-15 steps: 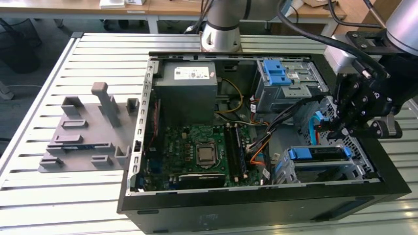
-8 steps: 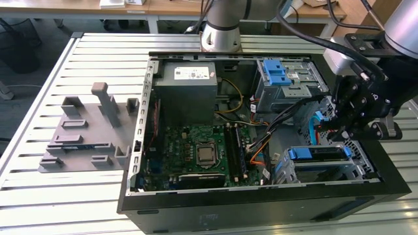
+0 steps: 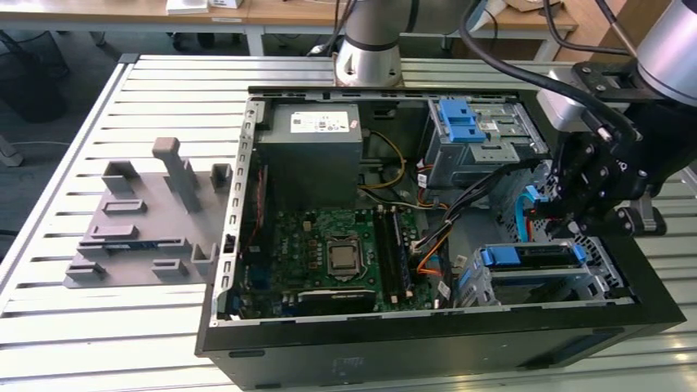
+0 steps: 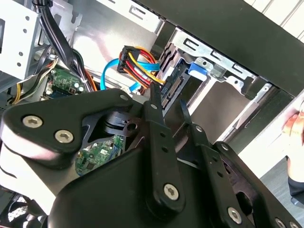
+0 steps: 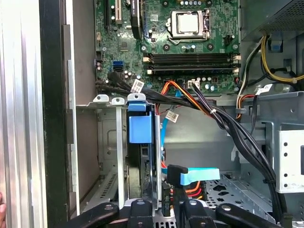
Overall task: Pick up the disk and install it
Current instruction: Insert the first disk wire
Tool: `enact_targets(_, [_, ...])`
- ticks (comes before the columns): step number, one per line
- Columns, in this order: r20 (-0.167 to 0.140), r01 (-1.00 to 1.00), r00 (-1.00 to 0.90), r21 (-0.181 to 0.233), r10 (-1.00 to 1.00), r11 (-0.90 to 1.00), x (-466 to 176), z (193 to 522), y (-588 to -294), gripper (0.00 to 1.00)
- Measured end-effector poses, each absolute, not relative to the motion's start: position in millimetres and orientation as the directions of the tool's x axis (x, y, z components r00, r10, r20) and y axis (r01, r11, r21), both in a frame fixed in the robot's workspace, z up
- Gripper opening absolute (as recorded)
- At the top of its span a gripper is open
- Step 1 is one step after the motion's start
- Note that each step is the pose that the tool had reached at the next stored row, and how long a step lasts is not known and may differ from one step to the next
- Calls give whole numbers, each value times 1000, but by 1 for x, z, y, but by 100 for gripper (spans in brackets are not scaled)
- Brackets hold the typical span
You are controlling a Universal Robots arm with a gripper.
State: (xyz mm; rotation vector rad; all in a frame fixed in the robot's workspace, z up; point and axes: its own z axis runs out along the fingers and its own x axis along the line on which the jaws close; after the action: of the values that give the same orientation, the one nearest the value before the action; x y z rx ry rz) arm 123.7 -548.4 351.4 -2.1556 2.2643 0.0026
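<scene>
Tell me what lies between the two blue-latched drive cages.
In the exterior view, black and orange cables and a light blue cable run through the gap between the far cage and the near cage.

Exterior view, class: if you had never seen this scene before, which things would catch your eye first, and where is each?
An open black computer case lies on the slatted metal table, its green circuit board bare in the middle. The black gripper hangs over the case at the exterior view's right, just above a metal drive cage with a blue latch. A grey plastic holder block sits on the table at that view's left.
</scene>
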Motion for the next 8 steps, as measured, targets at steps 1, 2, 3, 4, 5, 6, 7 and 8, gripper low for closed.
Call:
enact_targets(1, [-12,-999,-49,-9,-999,49,124,351,-548,31])
enact_targets(2, [-12,-999,-49,-9,-999,49,124,350,-548,31])
enact_targets(3, [-13,-999,-49,-9,-999,49,124,350,-548,31])
enact_targets(4, [-13,-999,-49,-9,-999,49,124,350,-548,31])
enact_targets(5, [-12,-999,-49,-9,-999,49,125,349,-548,30])
enact_targets(6, [-13,-999,-49,-9,-999,49,125,349,-548,24])
enact_targets(7, [-12,-999,-49,-9,-999,49,125,349,-548,24])
enact_targets(8, [-12,-999,-49,-9,-999,49,125,349,-548,17])
